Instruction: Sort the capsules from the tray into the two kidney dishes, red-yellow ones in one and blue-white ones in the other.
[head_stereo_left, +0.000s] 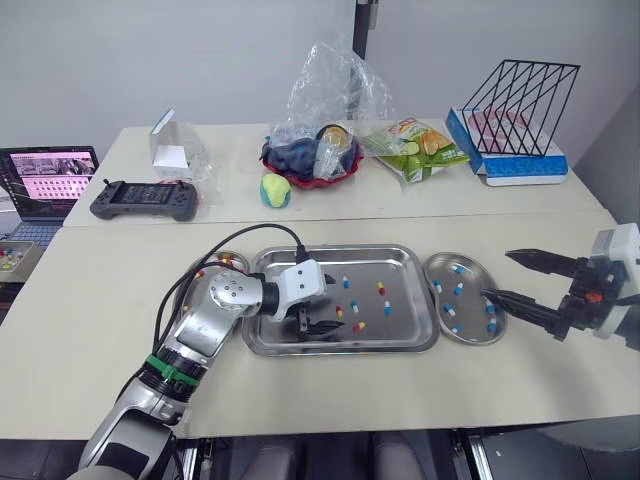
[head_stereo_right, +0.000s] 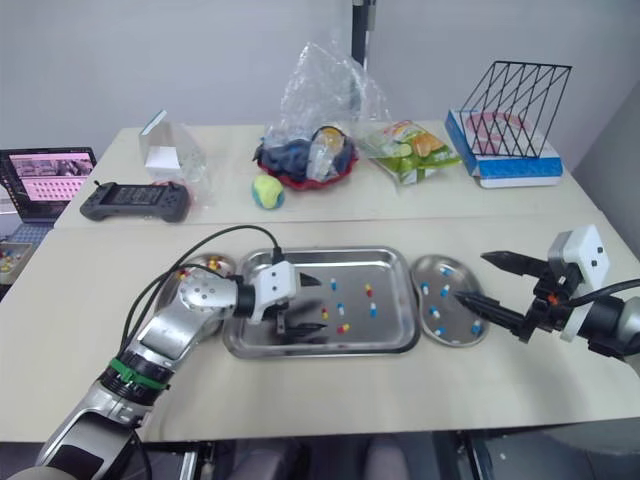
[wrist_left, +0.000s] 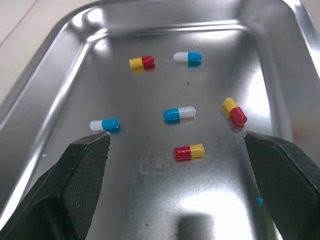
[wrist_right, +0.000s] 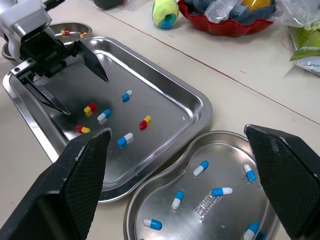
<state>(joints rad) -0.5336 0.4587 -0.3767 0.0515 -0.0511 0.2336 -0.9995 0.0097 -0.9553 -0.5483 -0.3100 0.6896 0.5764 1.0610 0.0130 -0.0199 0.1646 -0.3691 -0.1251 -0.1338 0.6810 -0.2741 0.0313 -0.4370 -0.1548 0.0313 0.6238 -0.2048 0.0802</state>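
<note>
Six glossy two-tone capsules (wrist_left: 179, 114) in steel tray (head_stereo_left: 340, 249).
Three red-yellow capsules (wrist_left: 189, 152), three blue-white capsules (wrist_left: 188, 57); left gripper (wrist_left: 175, 135), right gripper (head_stereo_left: 496, 274) both spread apart.

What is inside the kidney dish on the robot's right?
Only blue-white capsules show in the right kidney dish. The right gripper covers part of it, so more may hide.

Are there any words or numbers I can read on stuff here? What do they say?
None can be read.
Open laptop screen: pink page, too small.
Green snack bag: print blurred.
Blue-and-white flat box: too small.
Steel kidney dish on the right: stamped mark too faint.
</note>
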